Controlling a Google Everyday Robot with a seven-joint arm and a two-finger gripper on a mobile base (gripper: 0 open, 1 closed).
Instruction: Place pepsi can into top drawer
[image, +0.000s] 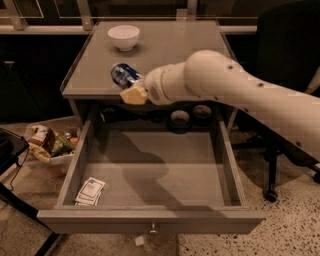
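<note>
While the gripper (129, 86) grasps the pepsi can (124, 75) over the counter's (170, 55) front edge, carry it clear forward, then lower gently into the open top drawer (165, 172).

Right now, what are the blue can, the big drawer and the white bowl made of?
The pepsi can, held by the gripper over the front edge of the table, looks like shiny painted metal: its blue side glints. The top drawer looks like matte grey-painted wood, flat boards joined at corners. The white bowl is smooth, maybe ceramic or plastic.
</note>
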